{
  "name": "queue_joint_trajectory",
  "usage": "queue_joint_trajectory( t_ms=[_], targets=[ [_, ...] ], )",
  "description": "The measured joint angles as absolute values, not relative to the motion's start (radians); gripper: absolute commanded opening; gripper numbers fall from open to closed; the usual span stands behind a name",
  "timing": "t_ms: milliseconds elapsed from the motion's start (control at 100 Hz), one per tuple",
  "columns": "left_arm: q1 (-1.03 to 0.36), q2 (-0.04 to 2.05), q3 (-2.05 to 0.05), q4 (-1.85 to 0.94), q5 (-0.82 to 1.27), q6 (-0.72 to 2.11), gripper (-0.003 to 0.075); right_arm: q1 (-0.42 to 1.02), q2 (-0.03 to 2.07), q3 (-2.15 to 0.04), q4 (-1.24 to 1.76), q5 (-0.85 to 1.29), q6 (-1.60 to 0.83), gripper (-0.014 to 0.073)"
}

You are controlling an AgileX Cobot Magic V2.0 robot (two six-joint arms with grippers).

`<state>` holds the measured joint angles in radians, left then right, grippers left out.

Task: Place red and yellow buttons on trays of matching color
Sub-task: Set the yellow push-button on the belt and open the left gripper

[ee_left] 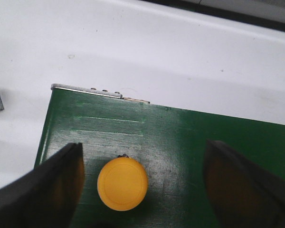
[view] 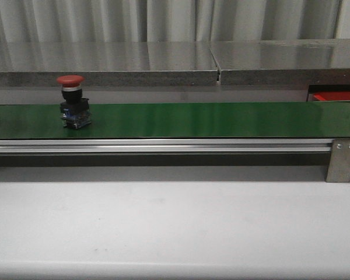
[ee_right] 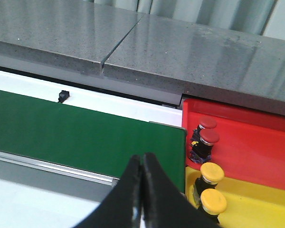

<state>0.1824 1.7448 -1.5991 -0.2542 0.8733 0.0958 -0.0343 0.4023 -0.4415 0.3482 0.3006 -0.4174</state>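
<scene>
Yellow button (ee_left: 122, 184) between spread left jaws

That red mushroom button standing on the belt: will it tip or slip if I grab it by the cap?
The red mushroom button stands upright on the green belt with a wide cap over a narrower black body, so it looks top-heavy and could tip if nudged high. The cap looks smooth and domed, so fingers may slide off; the squarer body probably grips better. It appears rigid plastic, unlikely to deform.
</scene>
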Motion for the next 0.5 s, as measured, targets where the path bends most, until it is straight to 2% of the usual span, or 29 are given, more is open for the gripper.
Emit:
queue_joint_trajectory(
  t_ms=[130, 150, 500],
  targets=[
    [0.152, 1.692, -1.597, -0.256, 0.896, 0.128, 0.0019, -0.034, 0.402, -0.441, 0.348, 0.301, -0.417, -0.0067],
    [0.145, 1.684, -1.594, -0.256, 0.898, 0.131, -0.0012, -0.034, 0.402, -0.441, 0.348, 0.301, -0.417, -0.0067],
    [0.008, 1.479, -1.416, -0.261, 0.86, 0.169, -0.002, -0.034, 0.402, -0.441, 0.348, 0.282, -0.417, -0.0067]
  ],
)
